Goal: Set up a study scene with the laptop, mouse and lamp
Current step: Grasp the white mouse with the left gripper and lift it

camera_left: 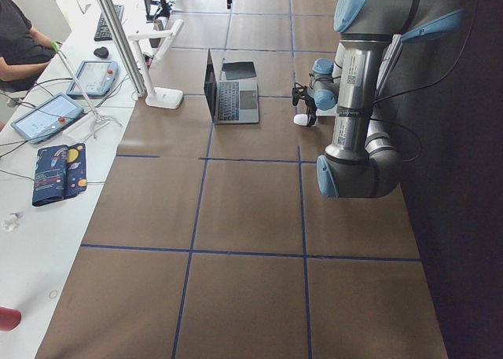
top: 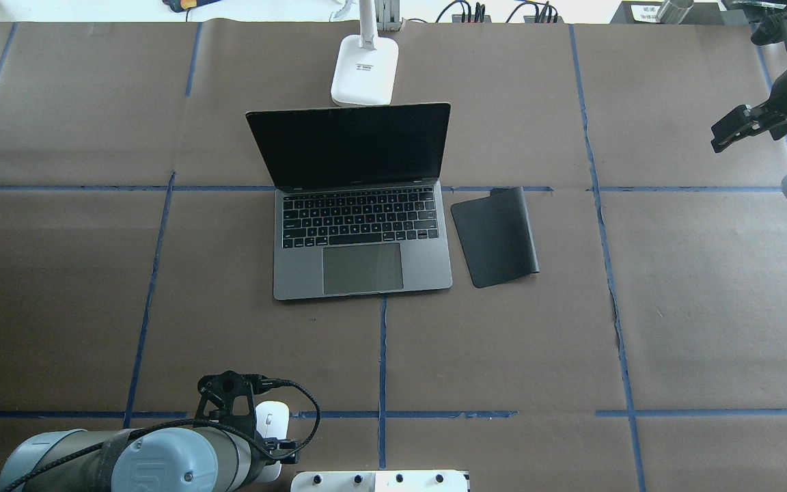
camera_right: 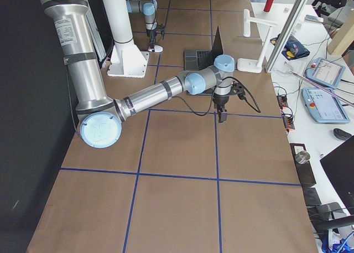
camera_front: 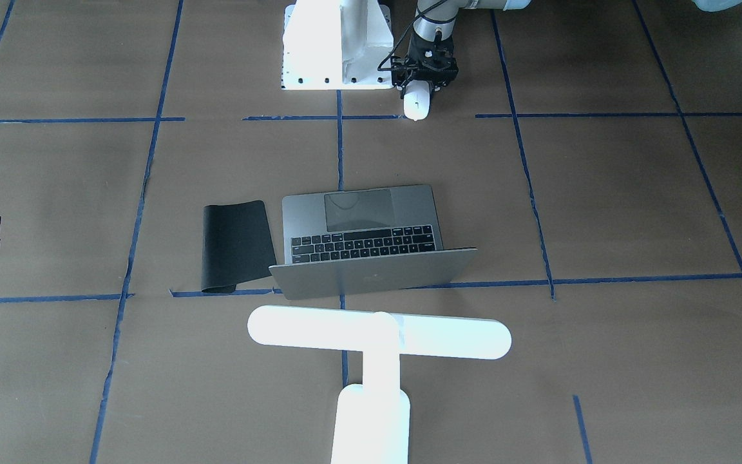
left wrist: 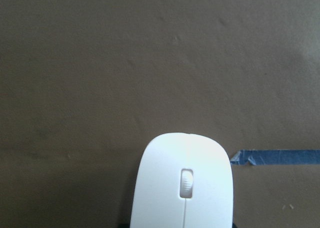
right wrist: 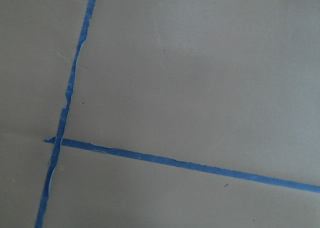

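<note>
Close to the robot's base, at the near edge of the surface (top: 708,307), our left claw (camera_front: 421,85) straddles the mouse (camera_front: 415,106). Its fingers are clamped on it. The mouse's long axis points away from the base, toward the laptop (top: 363,239). We judge the mat (top: 496,236), just beside the laptop, the likely target; it lies forward and to the right of this claw. Our right claw (top: 725,133) hangs empty far to the right, and we cannot read its gap.
</note>
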Tool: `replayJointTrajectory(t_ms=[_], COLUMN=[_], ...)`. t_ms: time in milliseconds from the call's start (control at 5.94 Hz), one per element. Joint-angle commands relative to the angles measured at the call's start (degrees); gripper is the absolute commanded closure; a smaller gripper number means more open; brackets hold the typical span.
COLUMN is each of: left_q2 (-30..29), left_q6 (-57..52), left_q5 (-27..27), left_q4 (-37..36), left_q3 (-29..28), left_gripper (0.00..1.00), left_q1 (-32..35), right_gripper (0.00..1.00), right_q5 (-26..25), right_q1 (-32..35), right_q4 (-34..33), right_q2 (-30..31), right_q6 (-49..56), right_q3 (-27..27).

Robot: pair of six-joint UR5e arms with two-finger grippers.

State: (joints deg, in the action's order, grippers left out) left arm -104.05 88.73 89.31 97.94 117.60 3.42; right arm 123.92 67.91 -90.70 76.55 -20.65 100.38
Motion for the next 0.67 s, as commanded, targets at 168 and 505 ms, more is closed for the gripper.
replayJointTrajectory(t_ms=[168,505], left_q2=[-1.7,-16.4], left_q6=[-4.6,-7.6], left_q5=[0.1,2.5], left_q4=[-4.3,-13.3], left_q3=[4.1,-1.9], left_gripper=[0.95,0.96], left_q1=[2.9,10.8], right_gripper=[0.0,0.0], right_q5=[1.4,4.9], right_q1=[0.5,2.7], right_q4=[0.1,0.7], right_q2=[0.5,2.9], right_q6=[0.0,2.6], right_q3=[0.1,0.2])
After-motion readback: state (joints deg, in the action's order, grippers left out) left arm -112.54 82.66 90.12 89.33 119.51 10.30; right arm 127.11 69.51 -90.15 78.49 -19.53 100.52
